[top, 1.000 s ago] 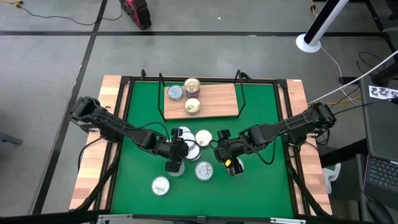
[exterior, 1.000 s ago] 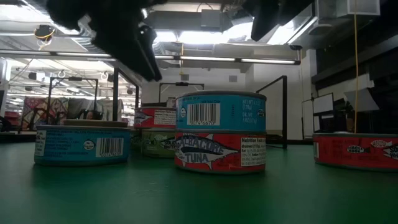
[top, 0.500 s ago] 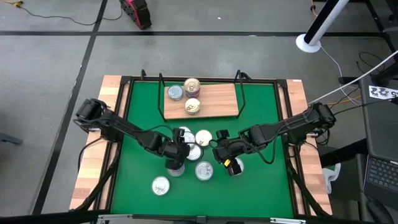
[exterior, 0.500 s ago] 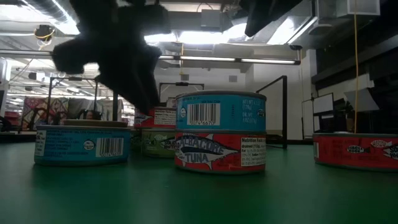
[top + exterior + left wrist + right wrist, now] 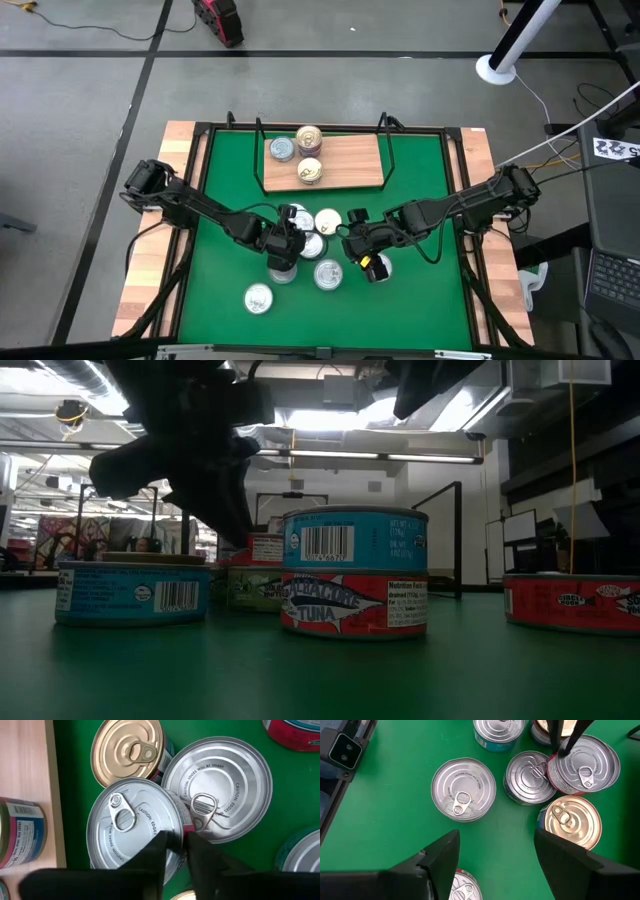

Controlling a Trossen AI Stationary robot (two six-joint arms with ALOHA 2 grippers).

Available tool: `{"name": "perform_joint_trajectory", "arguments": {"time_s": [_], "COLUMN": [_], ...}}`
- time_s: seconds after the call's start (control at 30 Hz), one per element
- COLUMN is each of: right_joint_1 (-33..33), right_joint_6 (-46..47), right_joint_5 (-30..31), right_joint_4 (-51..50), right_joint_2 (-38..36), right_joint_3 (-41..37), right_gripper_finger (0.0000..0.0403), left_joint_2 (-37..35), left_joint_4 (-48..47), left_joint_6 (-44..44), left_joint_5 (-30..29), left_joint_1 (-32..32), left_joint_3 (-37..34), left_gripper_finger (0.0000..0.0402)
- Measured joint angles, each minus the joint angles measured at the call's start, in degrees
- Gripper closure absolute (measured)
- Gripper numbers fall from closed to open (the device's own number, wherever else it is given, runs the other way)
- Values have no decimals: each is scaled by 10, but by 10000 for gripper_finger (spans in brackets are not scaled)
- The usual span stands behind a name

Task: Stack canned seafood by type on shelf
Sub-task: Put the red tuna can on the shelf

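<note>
1. Firstly, my left claw (image 5: 176, 840): left of table centre, down among the loose cluster. Its fingers are pinched almost together on the near rim of one tin. I judge this a grasp just made, not a lift.
2. Held item, a round silver-lidded tin with a red side label (image 5: 132, 827): it sits on a green-labelled tin, touching a second silver-lidded round tin (image 5: 220, 785) and just beside a gold-lidded round tin (image 5: 127, 750). The low view shows it resting on top of that tin.
3. Destination, the light-brown wooden shelf board with black wire frame (image 5: 350, 160): at the back of the table, well apart from the cluster. It holds three tins at its left end, one of which, a gold-lidded shelf tin (image 5: 309, 138), rides highest. The board's right part is bare.
4. Step in hand, by my judgement: picking a red-labelled tin for its matching stack.
5. Next move calls for a straight lift clear of both neighbours. A rim pinch is thin, so the tin could tilt or slip.
6. Lastly, my right claw (image 5: 497, 865): right of centre, hovering over the mat with fingers spread wide and nothing between them.
</note>
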Motion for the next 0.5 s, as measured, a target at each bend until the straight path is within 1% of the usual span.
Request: {"name": "perform_joint_trajectory", "arguments": {"time_s": [0.13, 0.17, 0.5], "right_joint_1": [0, 0, 0], "right_joint_6": [0, 0, 0], "right_joint_5": [0, 0, 0], "right_joint_4": [0, 0, 0], "right_joint_2": [0, 0, 0], "right_joint_3": [0, 0, 0], "right_gripper_finger": [148, 148, 148], "left_joint_2": [0, 0, 0], "left_joint_4": [1, 3, 5], "left_joint_6": [0, 0, -4], "left_joint_5": [-1, -2, -1], "left_joint_1": [0, 0, 0], "left_joint_3": [1, 1, 2], "left_gripper_finger": [389, 395, 399]}}
